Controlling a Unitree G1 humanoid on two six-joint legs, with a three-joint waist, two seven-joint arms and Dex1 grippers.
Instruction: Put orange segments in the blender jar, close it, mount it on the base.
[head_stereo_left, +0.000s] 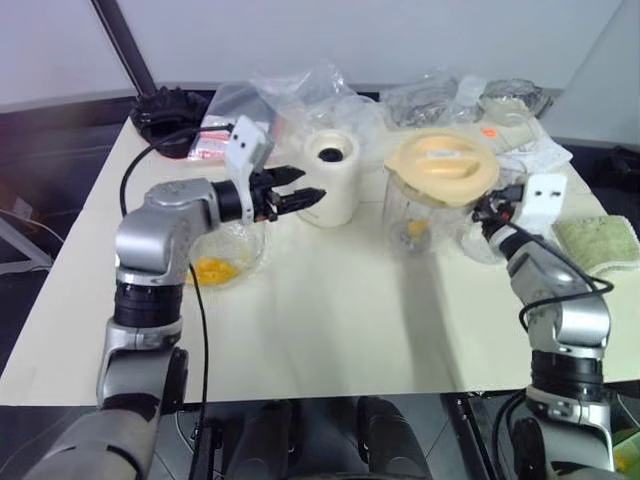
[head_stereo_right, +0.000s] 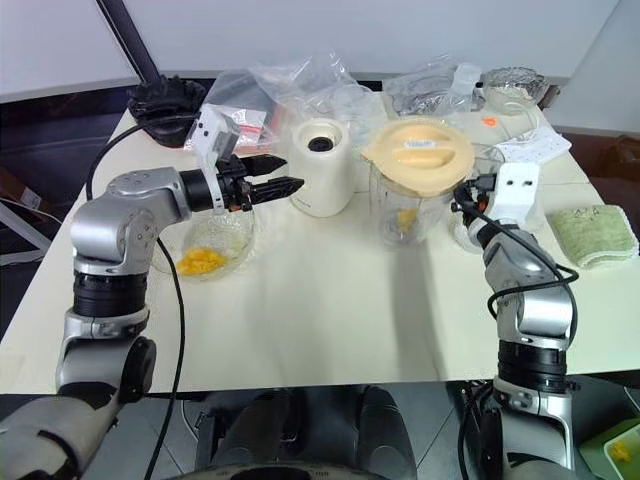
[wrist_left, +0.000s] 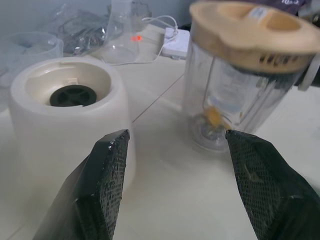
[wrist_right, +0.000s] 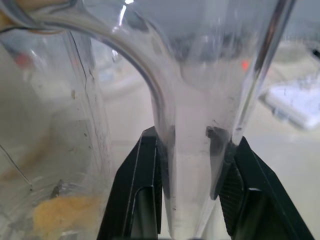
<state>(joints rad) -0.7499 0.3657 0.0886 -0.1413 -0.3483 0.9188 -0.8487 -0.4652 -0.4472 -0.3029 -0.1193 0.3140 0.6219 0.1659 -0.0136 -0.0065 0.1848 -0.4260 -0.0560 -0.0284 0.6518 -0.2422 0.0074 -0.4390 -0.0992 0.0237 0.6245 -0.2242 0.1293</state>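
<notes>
Blender jar (head_stereo_right: 405, 205) upright, lidded; right gripper (wrist_right: 192, 165) clamps handle; left gripper (head_stereo_left: 296, 190) open, empty.

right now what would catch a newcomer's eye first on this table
The blender jar, capped with its pale-orange lid and holding a few orange segments, stands right of centre; the right hand is clamped on its clear handle. Beside it to the left stands the cream base, its dark socket bare. The left hand hovers open over a glass bowl of yellow fruit.

L gripper (head_stereo_left: 300, 186) open, level, R gripper (wrist_right: 192, 150) clamped on jar handle
</notes>
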